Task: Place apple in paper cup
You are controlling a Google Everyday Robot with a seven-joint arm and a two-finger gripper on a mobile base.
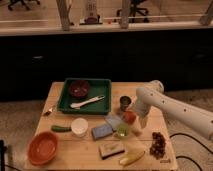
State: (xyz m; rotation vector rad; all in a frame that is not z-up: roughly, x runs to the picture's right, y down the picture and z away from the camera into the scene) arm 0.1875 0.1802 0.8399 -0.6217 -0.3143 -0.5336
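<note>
One gripper (136, 115): low over the table's (85, 160) right-middle, right at the apple (129, 118); whether it grips cannot be told.
Apple: apparently resting on the wood, between the metal cup (125, 103) and the yellow-green fruit (122, 130).
Paper cup (79, 126): upright, well to the left, beside the blue sponge (102, 131).
Risk: a shallow grasp could send the apple rolling into its neighbours, and a low carry could topple the light cup.
</note>
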